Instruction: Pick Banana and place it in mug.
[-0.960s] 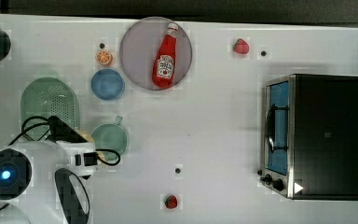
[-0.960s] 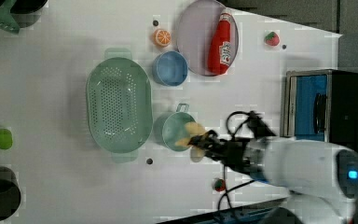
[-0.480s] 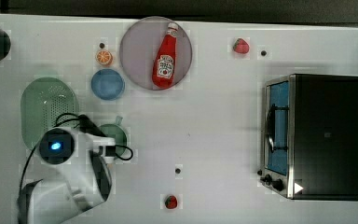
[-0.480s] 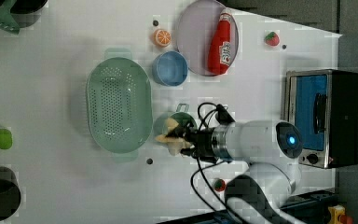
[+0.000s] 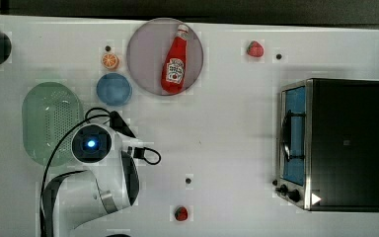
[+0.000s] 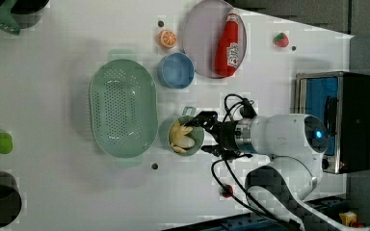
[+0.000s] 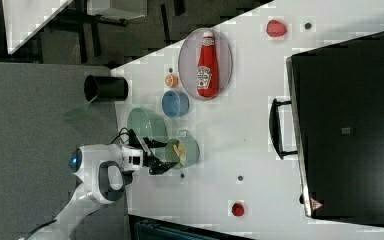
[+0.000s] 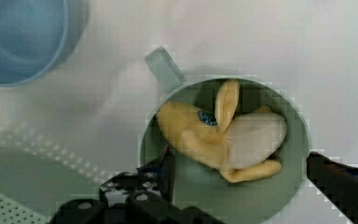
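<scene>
One banana (image 8: 223, 135) lies inside the mug (image 8: 265, 205), peeled, its cream flesh and yellow peel flaps resting against the far wall of the cup; the left view shows it as a pale heap in the mug (image 6: 185, 136), and the right view shows it in the mug's mouth (image 7: 179, 151). The gripper (image 8: 242, 186) hangs over the mug with its fingers (image 8: 165, 168) spread wide, one inside the rim near the banana and the other outside the opposite rim, gripping nothing. In the left view the gripper (image 6: 211, 134) sits at the mug's right edge. The mug's handle points toward the bowl (image 6: 175, 70), which stands near it. The strainer (image 6: 122, 108) lies just beside the mug on the left view's left. An orange slice (image 6: 167, 38) sits beside the bowl, and next to both is a plate (image 6: 200, 48) carrying a ketchup bottle (image 6: 227, 43). Further off on the table (image 5: 227, 128) are a toaster oven (image 5: 333, 143), two strawberries (image 5: 255, 48) (image 5: 180, 213) and a lime (image 6: 2, 143)
</scene>
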